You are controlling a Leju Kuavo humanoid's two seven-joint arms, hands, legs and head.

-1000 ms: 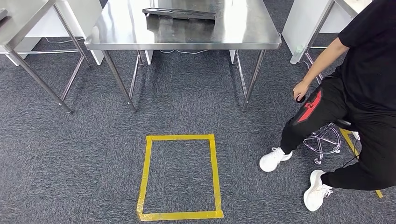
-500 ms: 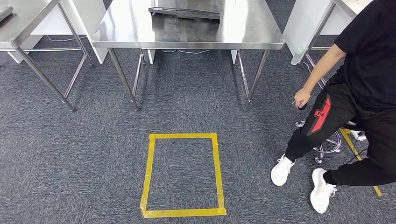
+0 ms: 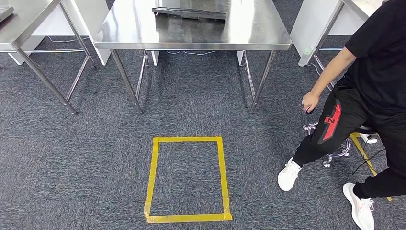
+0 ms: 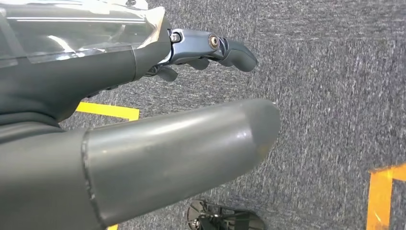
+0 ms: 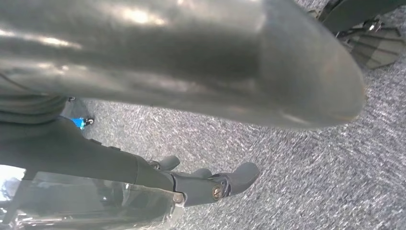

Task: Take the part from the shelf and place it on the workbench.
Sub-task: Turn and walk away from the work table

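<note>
The dark part [image 3: 189, 13] lies on the steel desk [image 3: 249, 36], well apart from both hands; left hand [image 4: 143, 120] and right hand [image 5: 182, 96] hang over carpet, fingers apart, holding nothing.

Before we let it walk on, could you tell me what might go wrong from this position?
Two risks stand out. The person sits on a stool close by on the right, with a foot stretched toward the yellow tape rectangle on the carpet; a step forward could come near it. The steel table stands straight ahead, so its legs could be bumped. The left hand and right hand hang over the floor, holding nothing.
</note>
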